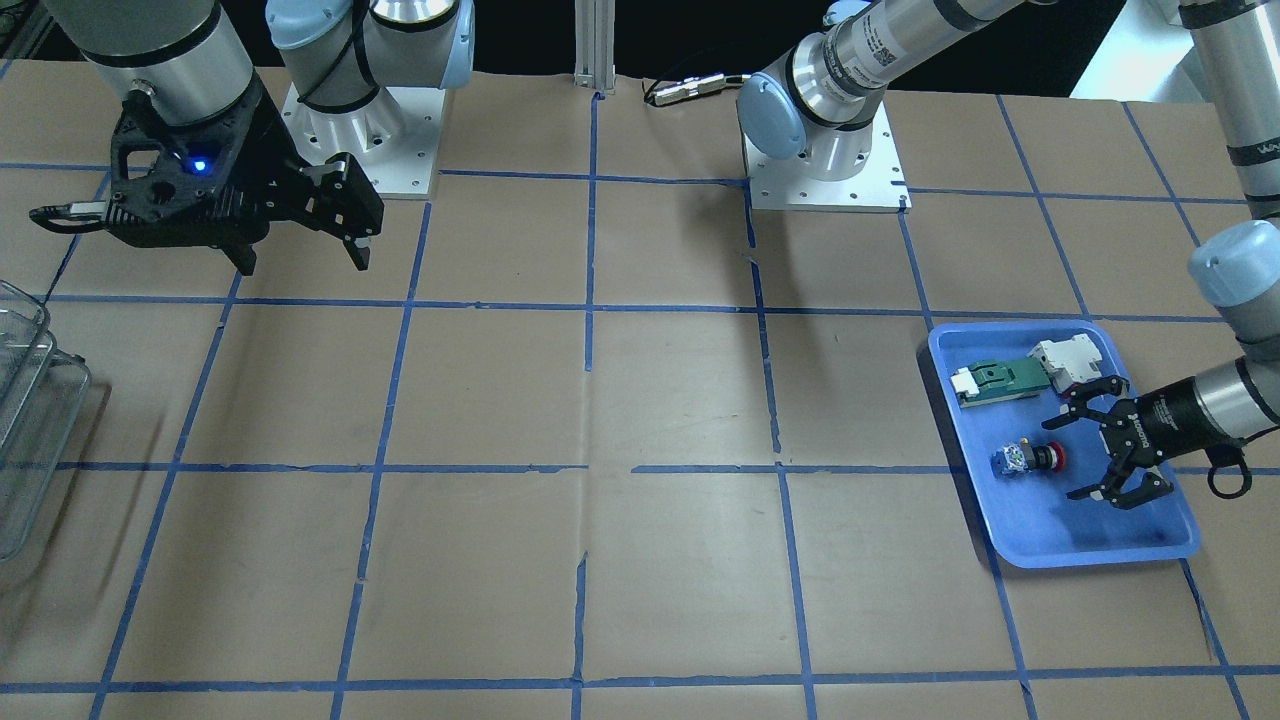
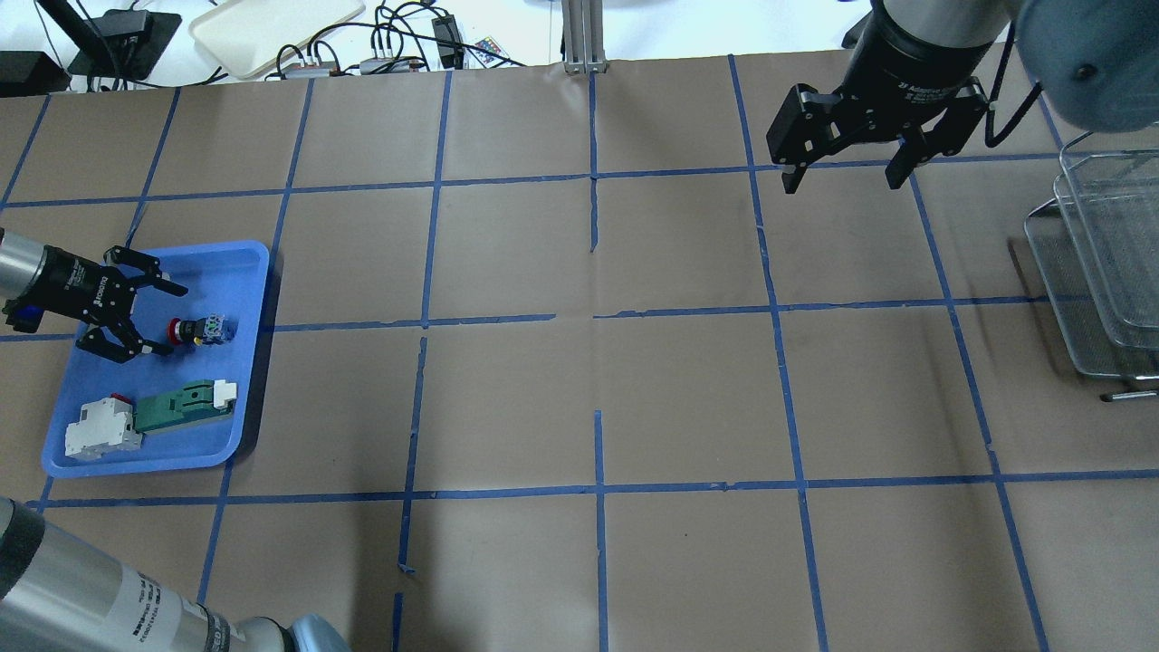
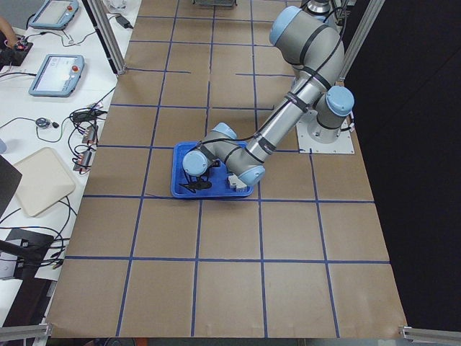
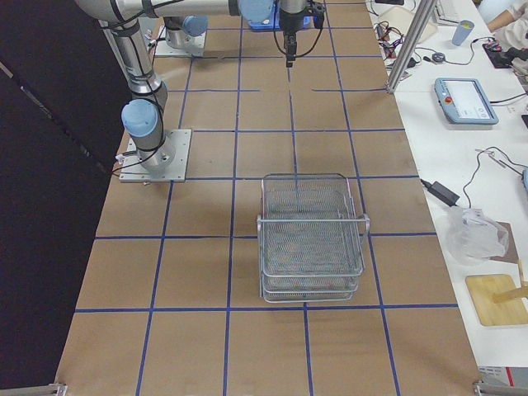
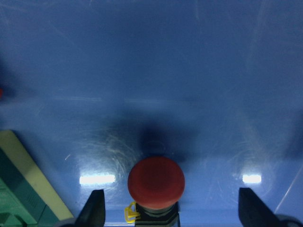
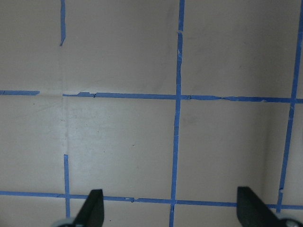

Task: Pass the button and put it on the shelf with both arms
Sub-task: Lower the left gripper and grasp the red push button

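The button (image 2: 197,330), with red cap and blue-and-white rear block, lies on its side in the blue tray (image 2: 243,272); it also shows in the front view (image 1: 1028,460) and in the left wrist view (image 5: 156,182). My left gripper (image 2: 167,319) is open and empty, low over the tray, its fingertips just short of the red cap; it also shows in the front view (image 1: 1066,457). My right gripper (image 2: 844,179) is open and empty, hanging above the table far from the tray. The wire-mesh shelf (image 2: 1100,263) stands at the right edge; it also shows in the right view (image 4: 311,235).
The tray also holds a green-and-white flat part (image 2: 186,406) and a white block with a red tip (image 2: 100,431). Brown paper with blue tape lines (image 2: 598,317) covers the table. Cables and a cream tray (image 2: 272,27) lie beyond the far edge.
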